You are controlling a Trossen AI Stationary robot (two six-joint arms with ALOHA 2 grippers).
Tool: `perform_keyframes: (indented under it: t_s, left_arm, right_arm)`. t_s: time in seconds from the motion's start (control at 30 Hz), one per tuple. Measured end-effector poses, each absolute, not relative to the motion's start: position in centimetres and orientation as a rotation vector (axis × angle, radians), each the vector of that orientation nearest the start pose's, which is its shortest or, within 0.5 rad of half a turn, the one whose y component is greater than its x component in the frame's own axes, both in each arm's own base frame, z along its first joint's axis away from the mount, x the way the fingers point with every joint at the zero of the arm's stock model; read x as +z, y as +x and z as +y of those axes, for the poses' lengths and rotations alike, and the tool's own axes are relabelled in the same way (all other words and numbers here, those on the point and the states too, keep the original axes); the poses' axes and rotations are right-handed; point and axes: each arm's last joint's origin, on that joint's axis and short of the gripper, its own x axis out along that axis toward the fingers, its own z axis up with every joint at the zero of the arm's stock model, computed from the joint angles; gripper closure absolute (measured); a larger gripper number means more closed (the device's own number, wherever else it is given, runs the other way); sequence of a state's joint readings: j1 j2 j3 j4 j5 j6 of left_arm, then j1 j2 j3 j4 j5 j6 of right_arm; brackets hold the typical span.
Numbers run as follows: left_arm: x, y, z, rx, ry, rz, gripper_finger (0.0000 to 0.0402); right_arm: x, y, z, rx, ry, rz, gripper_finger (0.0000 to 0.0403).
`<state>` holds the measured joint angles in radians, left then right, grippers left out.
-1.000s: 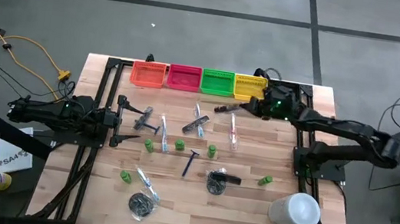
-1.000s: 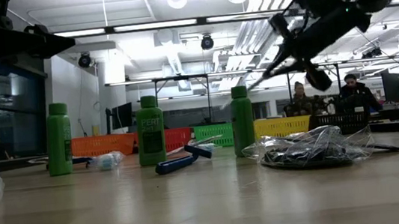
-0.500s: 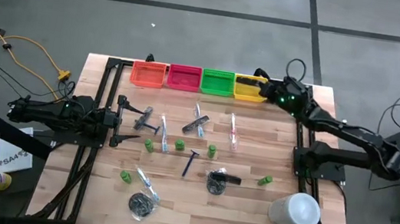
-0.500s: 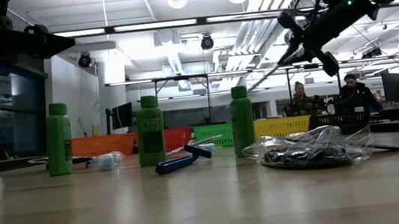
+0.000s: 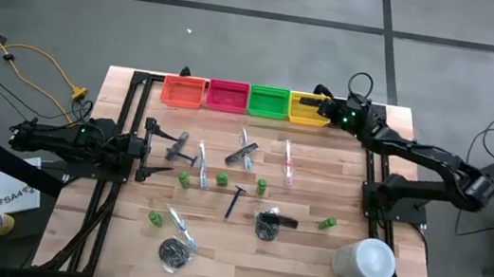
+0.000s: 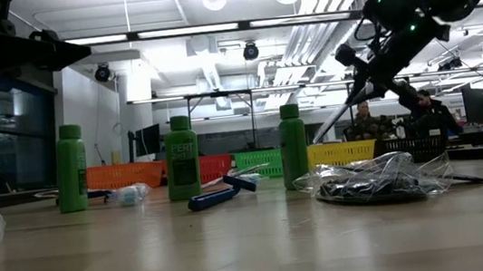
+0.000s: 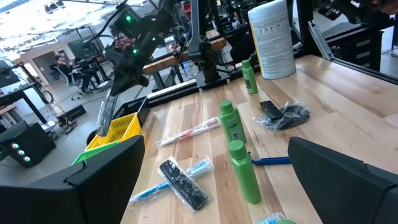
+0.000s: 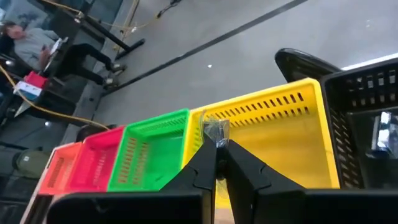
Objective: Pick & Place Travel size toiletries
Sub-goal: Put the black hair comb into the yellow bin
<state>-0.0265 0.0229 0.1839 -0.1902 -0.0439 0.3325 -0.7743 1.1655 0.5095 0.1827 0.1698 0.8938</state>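
My right gripper (image 5: 321, 108) is above the yellow bin (image 5: 303, 109) at the table's far edge, shut on a clear-wrapped grey comb (image 7: 107, 115). My left gripper (image 5: 145, 149) waits open at the table's left side. Standing on the wood are green bottles (image 5: 221, 180), and lying flat are a dark-blue razor (image 5: 235, 201), wrapped toothbrushes (image 5: 288, 163), another comb (image 5: 245, 150) and dark round bundles (image 5: 266, 224). In the low view the bottles (image 6: 181, 159) stand upright. My right gripper pinches the wrapped comb between its two fingers at one end (image 8: 216, 132); a crumpled bit of clear wrap shows just past the fingertips. The comb is lifted clear and hangs slanting down below the fingers (image 6: 331, 123) over the yellow bin.
Orange (image 5: 184, 91), pink (image 5: 227, 96) and green (image 5: 268, 101) bins stand in a row beside the yellow one along the far edge. A black bin (image 8: 367, 124) sits just past the yellow one. A large white cylinder (image 5: 365, 259) lies at the near right corner. People sit behind the table (image 6: 363, 122).
My right gripper has carried the comb a short way from just in front of the yellow bin, ending over it. In the last half second it has tipped, and the comb now slants more steeply downward. The fingers have stayed shut.
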Motion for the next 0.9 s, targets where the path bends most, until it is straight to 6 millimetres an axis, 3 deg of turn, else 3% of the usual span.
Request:
perform_keyframes:
  t_s: [0.4,0.9]
  left_arm:
    - [20.5,8.5,-0.1,0.013,0.333,0.032,0.0005]
    - [20.5,8.5,-0.1,0.013,0.333,0.032,0.0005]
  right_arm:
    - [17.3,17.6,-18.4,-1.1,1.009,0.017,0.0362]
    - [17.9,17.4,-18.9,-1.062,1.01,-0.034,0.0229]
